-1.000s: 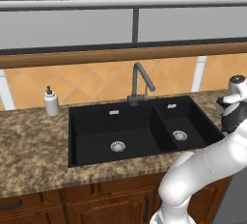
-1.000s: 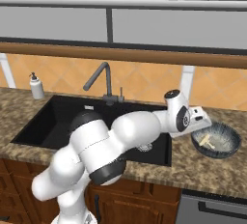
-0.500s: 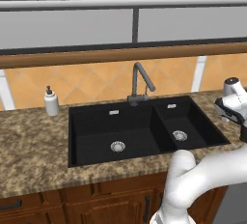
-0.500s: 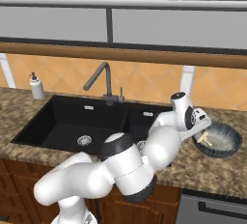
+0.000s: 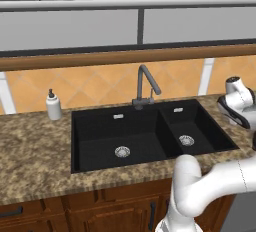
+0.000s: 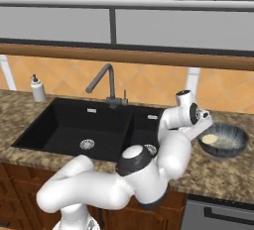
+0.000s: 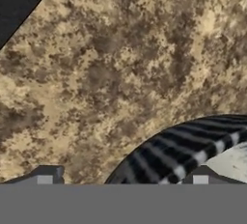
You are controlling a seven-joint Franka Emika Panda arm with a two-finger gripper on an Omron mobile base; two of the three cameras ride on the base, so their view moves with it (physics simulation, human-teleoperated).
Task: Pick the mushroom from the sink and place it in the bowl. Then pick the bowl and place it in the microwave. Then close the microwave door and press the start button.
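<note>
The pale mushroom (image 6: pixel 210 139) seems to lie inside the dark ribbed bowl (image 6: pixel 233 145) right of the black sink (image 6: pixel 74 130).

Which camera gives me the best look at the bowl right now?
The right base view: it shows the whole bowl just off the counter with the mushroom inside. The hand view catches just its ribbed rim.

A rendered home kitchen: a black double-basin sink (image 5: pixel 150 133) with a grey gooseneck faucet (image 5: pixel 145 86) sits in a speckled granite countertop (image 5: pixel 30 151), over wooden cabinets (image 5: pixel 75 216), against an orange tiled backsplash (image 5: pixel 95 86), beside a soap dispenser (image 5: pixel 53 106).
</note>
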